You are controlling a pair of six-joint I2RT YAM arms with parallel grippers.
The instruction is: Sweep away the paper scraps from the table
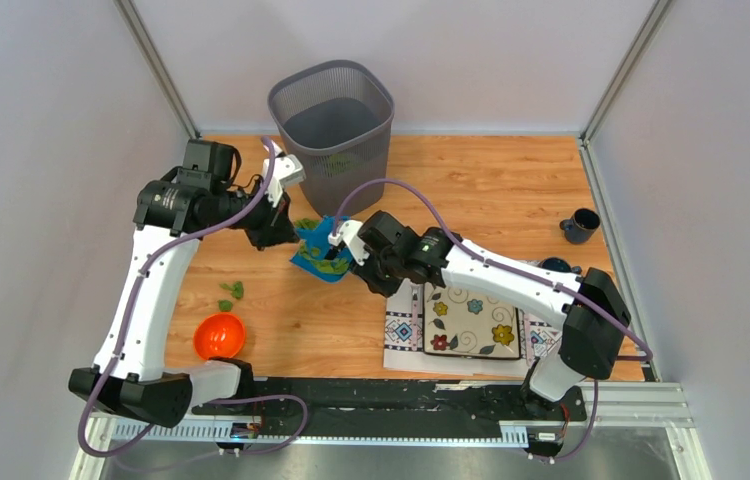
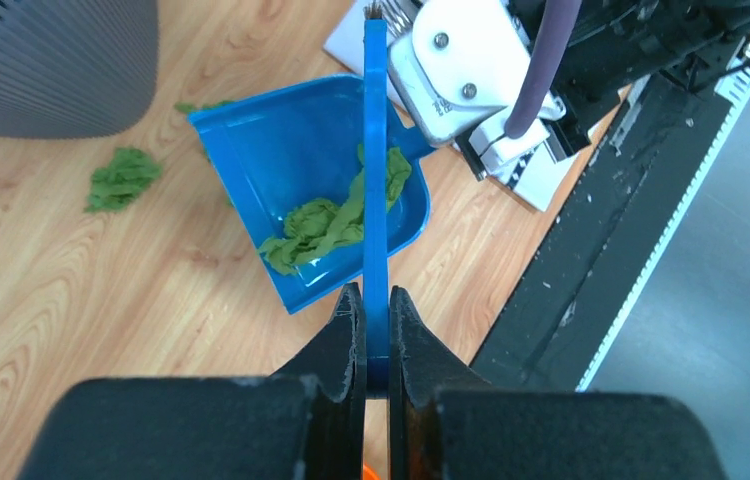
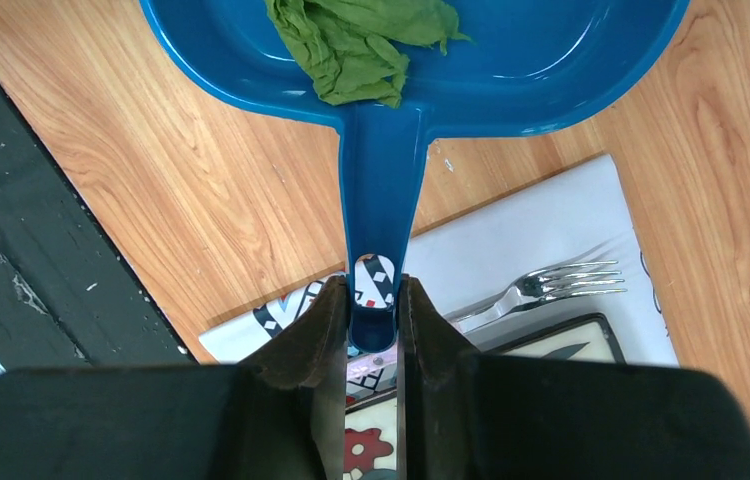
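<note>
**scraps part in dustpan, part loose on table**

far left: a round orange plastic bowl (image 1: 219, 336) stands on the light-brown wood-grain table (image 1: 511, 190). just behind it a small cluster of crumpled green paper scraps (image 1: 231, 292) lies loose on the boards.

left gripper (image 2: 376, 300): jaws clamped on a flat blue plastic brush (image 2: 376, 180), seen edge-on, bristles at its far tip.

beneath the brush, a blue plastic dustpan (image 2: 291, 140) holds a wad of the green scraps. one more scrap lies on the table between the pan and the grey mesh waste bin (image 1: 331, 130).

right gripper (image 3: 373, 300): jaws closed tight on the dustpan's handle.

further right: a white patterned placemat (image 1: 461, 325) with a metal fork (image 3: 551, 283) on it. a dark blue mug (image 1: 581, 225) stands near the right wall.
</note>
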